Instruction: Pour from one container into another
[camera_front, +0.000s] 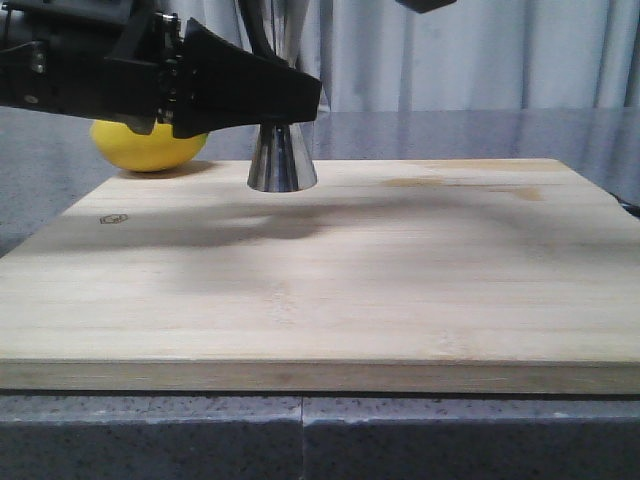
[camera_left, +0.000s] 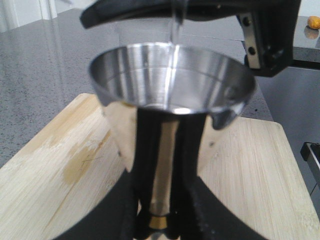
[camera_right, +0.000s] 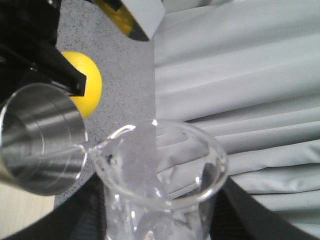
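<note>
Pouring: the beaker is tipped with its lip at the jigger's rim, and a thin clear stream runs down the inside wall of the cup.
Right gripper: fingers clamped on the beaker's sides; only the dark finger edges show beside the glass. In the front view this arm is almost wholly out of frame.
Left gripper: closed on the jigger at its waist, fingers on either side of the gold band, holding it upright.
Jigger, place: its base is held in the air above the board.
Lemon: behind the board's far left corner, off the wood, left of the jigger and apart from it.
Fill level: a shallow pool seems to lie at the bottom of the upper cup; the depth is hard to read in the shine.
Risk, overshoot: the lip sits right at the jigger's rim, so a small drift of the beaker away from the jigger would likely send the stream down the outside onto the board.
Risk, overflow: the cup is small; tipping further or faster could fill it past the rim.
Risk, knock: glass pressing on steel could tilt the jigger in its narrow grip.
</note>
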